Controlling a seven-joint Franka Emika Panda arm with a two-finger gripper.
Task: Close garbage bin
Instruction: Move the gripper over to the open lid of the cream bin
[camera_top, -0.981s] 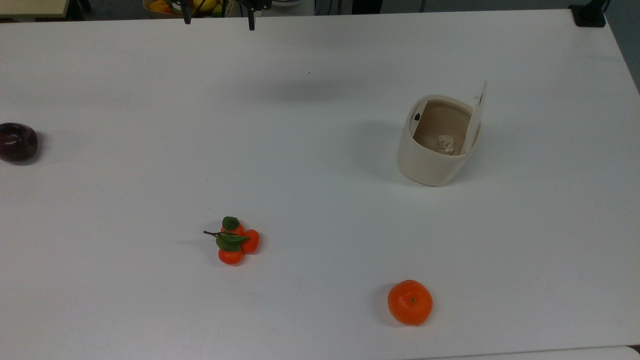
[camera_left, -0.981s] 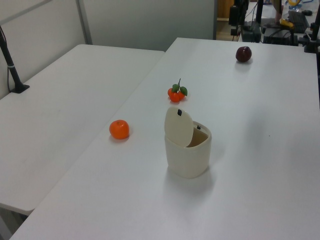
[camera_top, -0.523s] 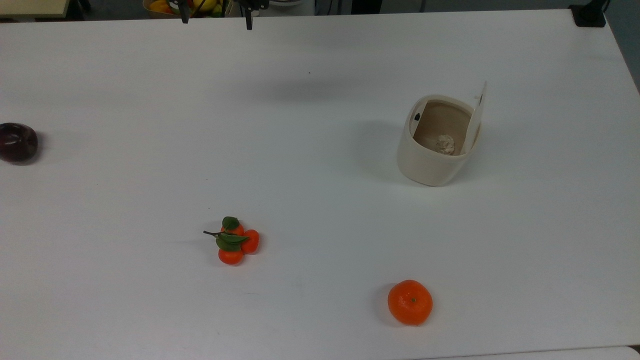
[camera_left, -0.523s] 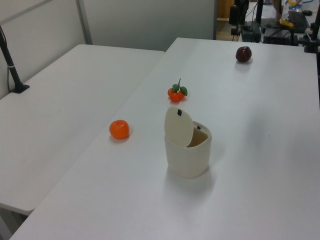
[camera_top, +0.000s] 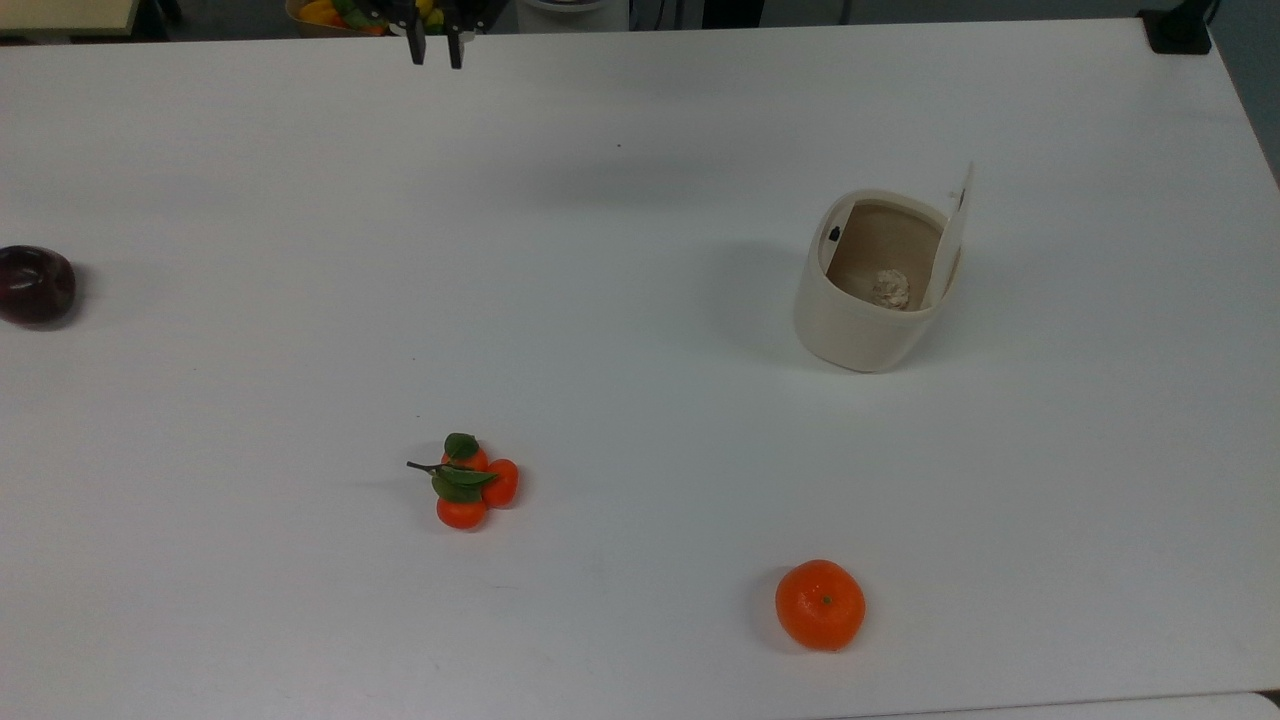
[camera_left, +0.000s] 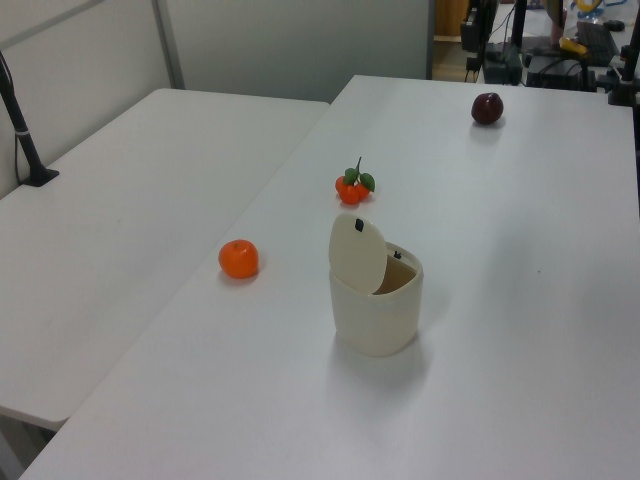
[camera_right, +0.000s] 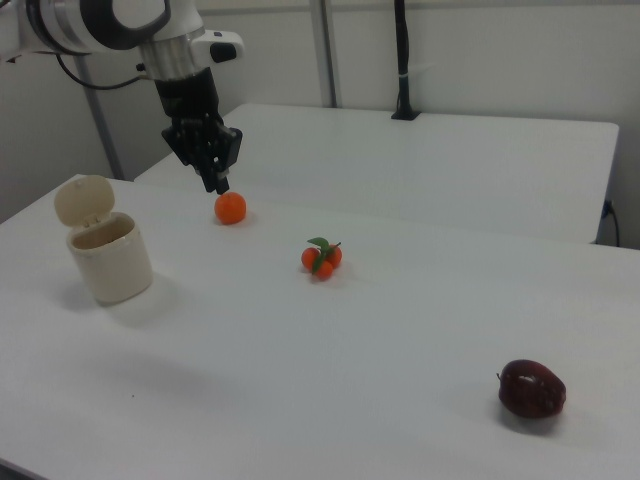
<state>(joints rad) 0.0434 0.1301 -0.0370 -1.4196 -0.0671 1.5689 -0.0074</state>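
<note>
The garbage bin (camera_top: 868, 290) stands on the bench (camera_top: 620, 360) at the top view's right, its lid (camera_left: 357, 253) upright and the tan interior exposed. The claw (camera_right: 219, 184) hangs above the bench, well apart from the bin, fingers narrowly parted and empty. Judged step: approach. Next move calls for travelling to the lid and pressing it down.

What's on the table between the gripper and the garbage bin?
Nothing: in the top view, bare white table runs from the gripper to the open garbage bin.
</note>
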